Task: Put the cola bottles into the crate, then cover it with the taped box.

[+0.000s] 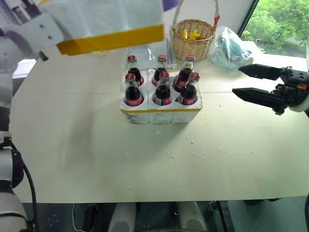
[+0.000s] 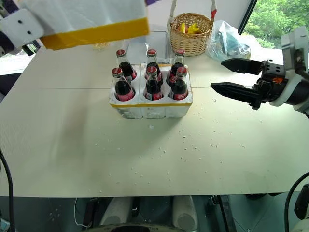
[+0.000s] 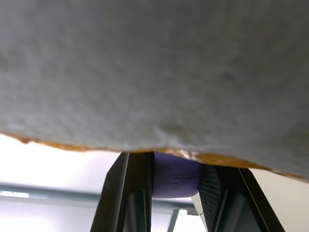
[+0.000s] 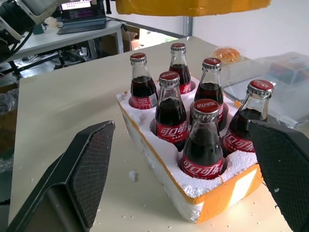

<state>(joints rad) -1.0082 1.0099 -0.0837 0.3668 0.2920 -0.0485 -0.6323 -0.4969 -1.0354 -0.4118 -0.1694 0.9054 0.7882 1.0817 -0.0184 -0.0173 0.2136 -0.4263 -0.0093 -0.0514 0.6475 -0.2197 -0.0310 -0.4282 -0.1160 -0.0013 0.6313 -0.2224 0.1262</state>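
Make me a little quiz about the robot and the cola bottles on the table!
1. How many cola bottles stand in the crate?
2. True or false: the taped box already sits on the crate.
3. Which gripper has open jaws: A) left gripper, B) right gripper?

Key:
1. Six.
2. False; the left gripper holds it in the air, up and to the left of the crate.
3. B.

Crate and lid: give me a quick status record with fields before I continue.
cola bottles: six, all standing in the wells
crate: on the table, uncovered
taped box: held in the air by the left end effector, up and left of the crate
right end effector: open, empty, right of the crate
wicker basket: behind the crate
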